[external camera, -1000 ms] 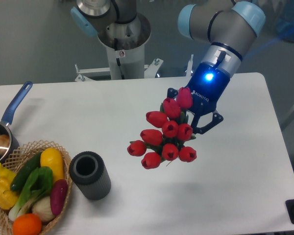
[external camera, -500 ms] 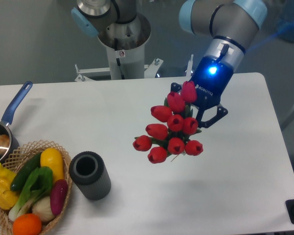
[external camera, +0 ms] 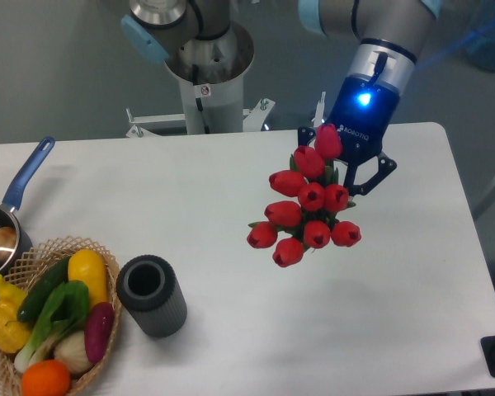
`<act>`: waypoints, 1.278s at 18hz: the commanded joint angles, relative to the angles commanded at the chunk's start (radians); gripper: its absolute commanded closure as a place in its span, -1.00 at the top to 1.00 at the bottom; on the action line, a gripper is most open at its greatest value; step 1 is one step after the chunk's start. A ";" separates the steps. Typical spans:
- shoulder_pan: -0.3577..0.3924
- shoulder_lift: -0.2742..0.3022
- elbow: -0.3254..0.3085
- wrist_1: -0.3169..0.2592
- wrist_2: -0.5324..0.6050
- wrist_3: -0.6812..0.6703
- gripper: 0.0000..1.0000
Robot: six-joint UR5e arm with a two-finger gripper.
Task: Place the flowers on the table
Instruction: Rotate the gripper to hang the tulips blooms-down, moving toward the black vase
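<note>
A smooth matte white table [external camera: 412,272] with rounded corners spreads beneath the claw [external camera: 346,171], grey floor behind it. The claw pinches the stems of the bunch of red tulips [external camera: 308,206], glossy buds hanging just below and left of it, above the tabletop. Far to its lower left stand a ribbed grey cylinder [external camera: 152,295], a woven wicker basket [external camera: 33,252] of vegetables, and a blue-handled steel saucepan [external camera: 7,224].
</note>
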 joint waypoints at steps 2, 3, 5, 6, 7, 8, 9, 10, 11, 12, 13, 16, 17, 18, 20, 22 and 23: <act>-0.006 0.005 0.000 -0.014 0.055 0.002 -0.20; -0.021 0.005 0.000 -0.020 0.084 0.002 -0.20; -0.052 0.005 0.003 -0.029 0.173 0.002 -0.20; -0.069 0.005 0.002 -0.029 0.222 0.002 -0.20; -0.083 0.002 0.003 -0.029 0.271 0.003 -0.20; -0.097 -0.006 0.008 -0.029 0.313 0.005 -0.19; -0.110 -0.012 0.011 -0.031 0.347 0.006 -0.19; -0.121 -0.018 0.009 -0.035 0.382 0.008 -0.20; -0.127 -0.023 0.005 -0.051 0.417 0.009 -0.20; -0.140 -0.026 0.003 -0.066 0.451 0.020 -0.20; -0.153 -0.031 0.000 -0.080 0.483 0.043 -0.20; -0.182 -0.073 -0.006 -0.104 0.627 0.097 -0.20; -0.208 -0.093 -0.006 -0.107 0.661 0.101 -0.20; -0.219 -0.100 -0.005 -0.111 0.678 0.103 -0.19; -0.224 -0.119 -0.008 -0.126 0.697 0.103 -0.19; -0.229 -0.138 -0.008 -0.132 0.735 0.103 -0.19; -0.235 -0.146 -0.009 -0.132 0.738 0.103 -0.19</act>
